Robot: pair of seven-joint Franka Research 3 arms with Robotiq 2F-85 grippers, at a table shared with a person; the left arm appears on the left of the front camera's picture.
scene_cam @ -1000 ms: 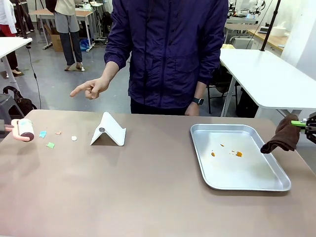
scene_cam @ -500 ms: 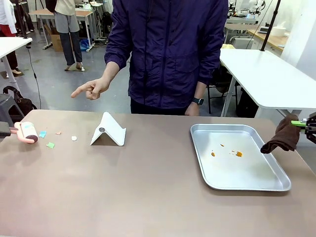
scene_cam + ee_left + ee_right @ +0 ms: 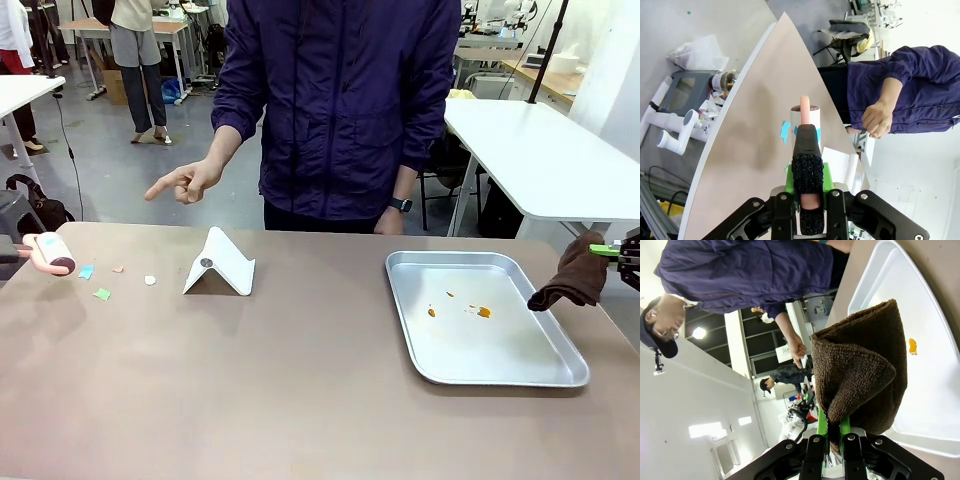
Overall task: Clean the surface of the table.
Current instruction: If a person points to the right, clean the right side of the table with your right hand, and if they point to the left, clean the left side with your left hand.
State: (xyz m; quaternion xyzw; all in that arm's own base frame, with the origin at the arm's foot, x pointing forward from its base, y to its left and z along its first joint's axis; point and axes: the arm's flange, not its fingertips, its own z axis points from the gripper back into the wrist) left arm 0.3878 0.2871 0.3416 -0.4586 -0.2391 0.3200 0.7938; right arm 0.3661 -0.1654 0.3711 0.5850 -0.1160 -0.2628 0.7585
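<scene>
Left gripper [image 3: 807, 162] is clamped tight on the dark handle of a lint roller [image 3: 52, 252]. The roll is held over the far-left edge of the counter [image 3: 300, 390]; contact with the top cannot be judged. Small paper scraps are seen just beside the roll: a blue scrap [image 3: 86, 271], a green scrap [image 3: 102, 294] and a white scrap [image 3: 150, 280]. A white folded stand [image 3: 220, 266] is placed further right of them. Right gripper [image 3: 832, 432] is closed on a brown cloth [image 3: 860, 375], pinched between the green pads and held at the counter's right edge, just beside the metal tray [image 3: 500, 355]. Orange stains [image 3: 484, 312] are seen in the tray. The person's hand [image 3: 185, 182] is held above the far edge, index finger pointed toward the scraps' side.
</scene>
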